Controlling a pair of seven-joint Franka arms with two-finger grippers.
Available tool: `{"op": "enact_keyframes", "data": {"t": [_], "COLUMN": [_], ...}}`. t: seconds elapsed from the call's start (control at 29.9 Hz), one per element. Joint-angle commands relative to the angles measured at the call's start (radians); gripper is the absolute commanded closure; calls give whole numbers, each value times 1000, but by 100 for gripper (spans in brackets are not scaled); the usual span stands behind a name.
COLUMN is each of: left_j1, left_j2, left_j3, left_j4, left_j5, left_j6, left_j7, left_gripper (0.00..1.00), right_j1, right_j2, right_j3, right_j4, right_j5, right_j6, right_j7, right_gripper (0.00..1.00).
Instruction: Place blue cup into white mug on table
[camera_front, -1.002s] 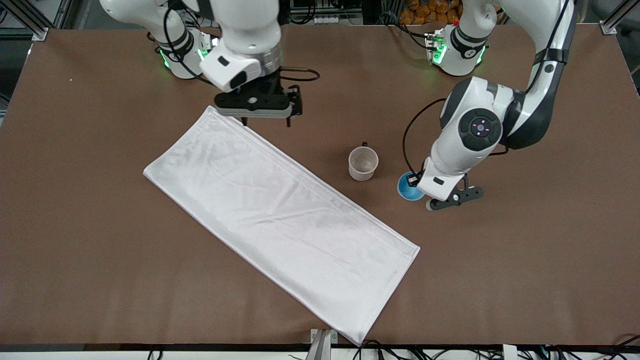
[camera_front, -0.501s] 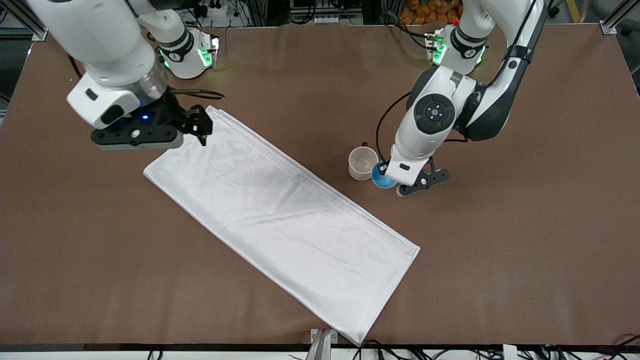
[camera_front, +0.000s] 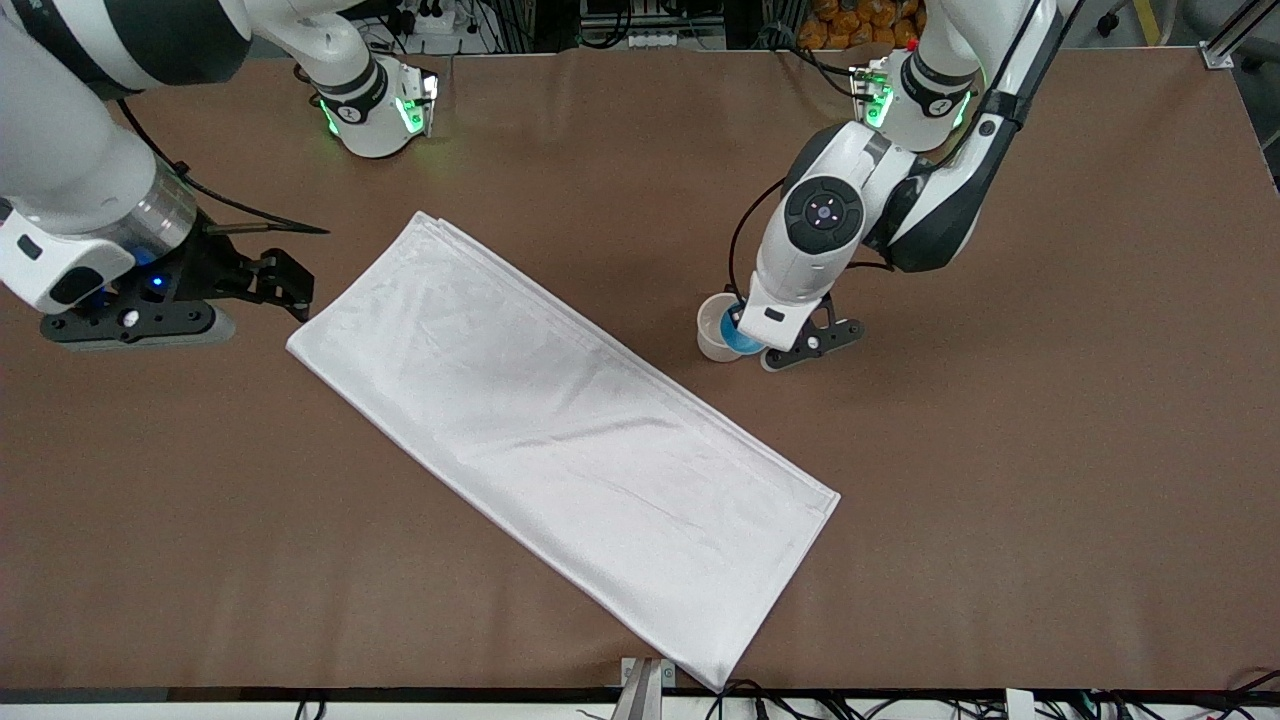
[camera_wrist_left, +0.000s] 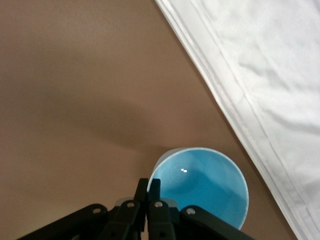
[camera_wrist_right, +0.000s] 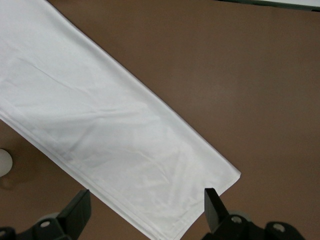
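You have a long white folded cloth (camera_front: 560, 445) lying flat and slantwise across the middle of the worktop, its layered edges showing along one long side and faint creases on top.

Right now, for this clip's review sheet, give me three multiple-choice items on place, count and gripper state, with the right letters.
1. The blue cup is: A) over the white mug B) on the white cloth C) at the table edge.
2. Cups and mugs in view: A) one B) two C) four.
3. The left gripper is: A) open, empty B) shut on the blue cup's rim C) out of view.

A: blue overlaps the mug's mouth.
B: one cup, one mug.
B: left wrist view shows fingers pinching the rim.
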Motion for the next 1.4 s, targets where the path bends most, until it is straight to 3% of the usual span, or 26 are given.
{"op": "enact_keyframes", "data": {"t": [0.0, 0.63, 0.97, 1.37], "left_j1": [1, -9, -9, -10], "left_j2": [-25, -83, -147, -114], "left_j3": [-13, -20, -48, -48], "left_j4": [-46, -89, -213, -240], "left_j5": [9, 15, 13, 27], "left_j6": [14, 93, 197, 254], "left_j7": [-25, -201, -224, -224], "left_gripper": [100, 100, 100, 100], "right_j1": [-33, -122, -122, -124], "right_j2": [-77, -83, -85, -137], "right_j3": [13, 13, 11, 11], "right_j4": [-145, -211, -226, -309], "right_j5": [20, 34, 34, 34], "right_j6": [103, 166, 172, 263], "right_j7": [-59, -133, -133, -133], "right_gripper": [0, 0, 0, 0]}}
